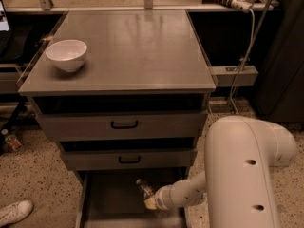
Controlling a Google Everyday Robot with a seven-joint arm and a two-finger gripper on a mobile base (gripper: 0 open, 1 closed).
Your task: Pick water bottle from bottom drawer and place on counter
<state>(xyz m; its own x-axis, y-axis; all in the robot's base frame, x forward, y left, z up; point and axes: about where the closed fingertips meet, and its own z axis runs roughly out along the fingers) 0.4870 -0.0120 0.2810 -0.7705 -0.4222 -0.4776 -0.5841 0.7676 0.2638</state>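
Step in hand: you are at the pick, judging by the end effector (149,201) reaching low into the bottom drawer (111,198) from the right
End effector: it sits at the tip of the white forearm, right against the water bottle (145,189); it is already clamping the bottle
Water bottle: it is inside the open bottom drawer, near the middle of the floor, just under the front of the second drawer (128,159), and touching the end effector
Long axis: the bottle looks tilted, its long axis running from upper left down to lower right toward the end effector (which end carries the cap is too dim to tell)
Next move: if the grasp is secure, you need to draw the bottle out toward the front of the drawer first, since the two closed drawers overhang it, then raise it past them
Destination: the counter (142,46) above; a white bowl (67,54) stands at its left side, so aim right of that
Risk: a tilted bottle may slip or swing in the grip as you lift
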